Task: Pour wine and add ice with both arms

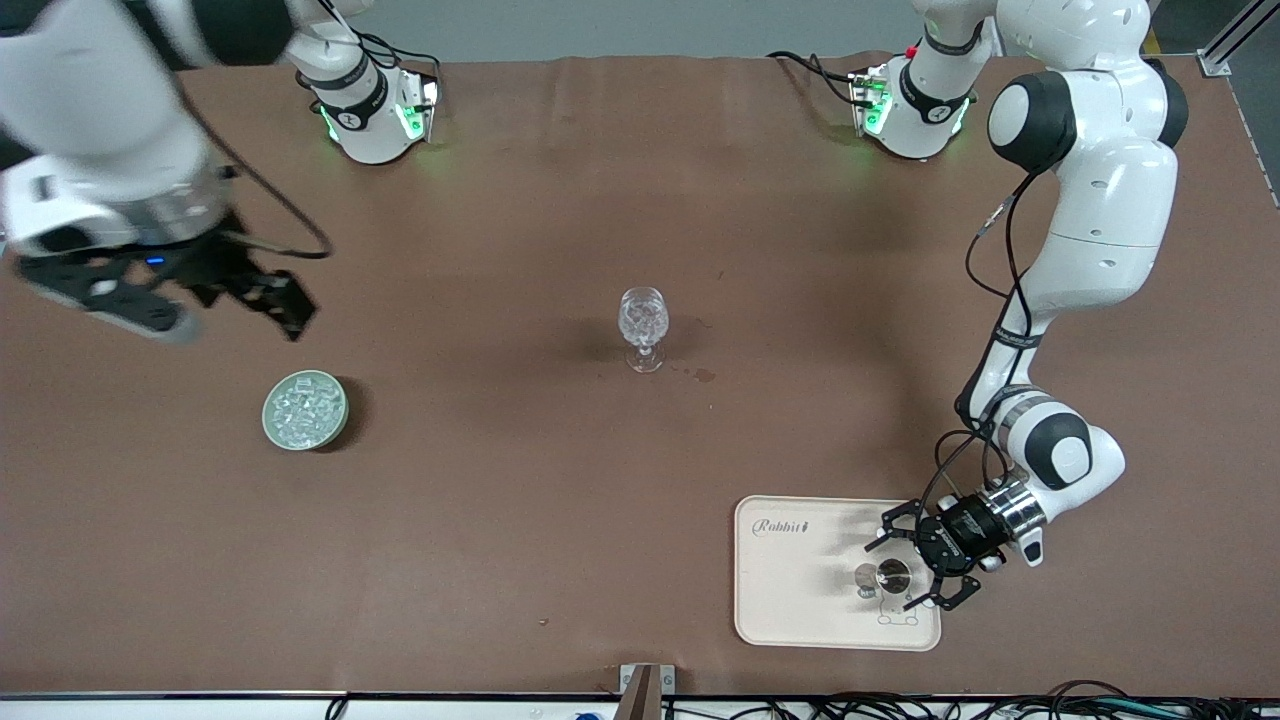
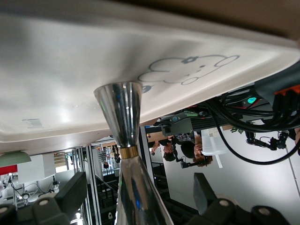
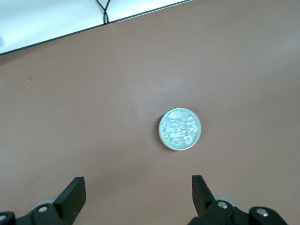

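Left pincer (image 1: 921, 569) spread wide around the metal pourer (image 1: 888, 577) over the tray (image 1: 800, 600); right pincer (image 1: 285, 305) hangs open, empty, high above the table.

Front camera high across the table, facing both bases; left wrist camera close and level beside the tray (image 1: 800, 610) (image 2: 56, 84), shared with front; right wrist camera high, looking down on the ice bowl (image 1: 305, 410) (image 3: 180, 129), likewise shared.
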{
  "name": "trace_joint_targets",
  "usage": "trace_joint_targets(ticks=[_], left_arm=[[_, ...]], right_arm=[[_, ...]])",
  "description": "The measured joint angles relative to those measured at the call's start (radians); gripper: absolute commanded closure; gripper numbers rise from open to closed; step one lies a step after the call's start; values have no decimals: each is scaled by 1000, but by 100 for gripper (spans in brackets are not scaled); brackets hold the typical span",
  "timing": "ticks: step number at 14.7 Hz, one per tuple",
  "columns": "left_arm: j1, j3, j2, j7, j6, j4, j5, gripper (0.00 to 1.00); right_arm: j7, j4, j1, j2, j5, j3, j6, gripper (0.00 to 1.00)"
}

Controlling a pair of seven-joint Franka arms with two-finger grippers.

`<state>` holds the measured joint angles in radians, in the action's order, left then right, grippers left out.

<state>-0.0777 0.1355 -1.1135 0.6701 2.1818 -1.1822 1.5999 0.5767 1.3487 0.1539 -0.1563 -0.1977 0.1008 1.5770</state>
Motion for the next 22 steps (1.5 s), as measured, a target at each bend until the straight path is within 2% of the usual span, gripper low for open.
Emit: trace_joint_targets(ticks=[5,7,9,12,14,16,20,22], left_arm=[[-72,-2,16,0,-121,0,-93,0],[-84,-2,32,0,-124,1,-148,0],[-95,-2,59,0,-127,2,-217,0],[-137,-2,108,0,-183,4,-356,0],[-159,-1,162,4,-202,8,-485,0],[-164,-1,227,48,-203,9,-629,0],[-147,7,344,82,-205,10,-891,0],[-134,11,391,83,-204,12,-950,0]], right_arm=[[-277,29,-7,47,81,-207,-6,0],[-369,56,-13,66,96,-262,-7,0],[-453,81,-32,87,99,-291,-7,0],[-497,104,-87,109,118,-281,-11,0],[-502,107,-143,111,146,-221,-11,0],[-502,108,-154,112,149,-194,-11,0],[-502,108,-152,112,152,-186,-25,0],[-502,108,-145,112,153,-198,-27,0]])
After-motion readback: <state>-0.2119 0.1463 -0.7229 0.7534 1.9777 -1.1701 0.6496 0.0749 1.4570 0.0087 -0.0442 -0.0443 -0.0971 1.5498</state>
